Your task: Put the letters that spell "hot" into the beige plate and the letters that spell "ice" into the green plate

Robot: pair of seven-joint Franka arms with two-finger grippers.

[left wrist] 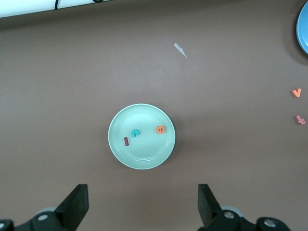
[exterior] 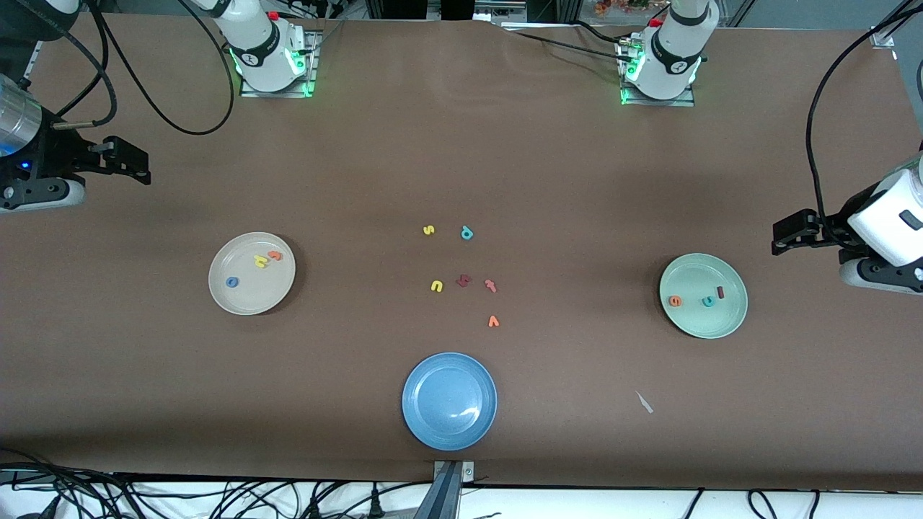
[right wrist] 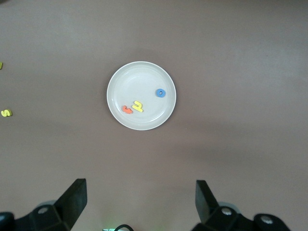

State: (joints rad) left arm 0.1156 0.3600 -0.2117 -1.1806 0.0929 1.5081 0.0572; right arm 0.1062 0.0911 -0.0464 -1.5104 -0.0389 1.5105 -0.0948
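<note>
The beige plate [exterior: 249, 301] [right wrist: 139, 74] holds the yellow h [exterior: 260, 261] [right wrist: 138, 106], the orange t [exterior: 275, 255] [right wrist: 127, 109] and the blue o [exterior: 231, 282] [right wrist: 160, 93]. In the green plate [exterior: 703, 323] [left wrist: 144, 156] lie the orange e [exterior: 675, 301] [left wrist: 160, 129], the teal c [exterior: 709, 301] [left wrist: 135, 133] and the dark red i [exterior: 720, 292] [left wrist: 126, 141]. My left gripper [exterior: 786, 238] [left wrist: 143, 192] hangs open and empty over bare table at the left arm's end, beside the green plate. Open and empty too, my right gripper [exterior: 126, 162] [right wrist: 139, 187] waits over the right arm's end.
Loose letters lie mid-table: a yellow s [exterior: 429, 230], teal p [exterior: 467, 232], yellow u [exterior: 436, 286], dark red letter [exterior: 464, 280], pinkish letter [exterior: 491, 285] and orange v [exterior: 493, 321]. A blue plate [exterior: 433, 425] sits nearest the front camera, a white scrap [exterior: 644, 402] beside it.
</note>
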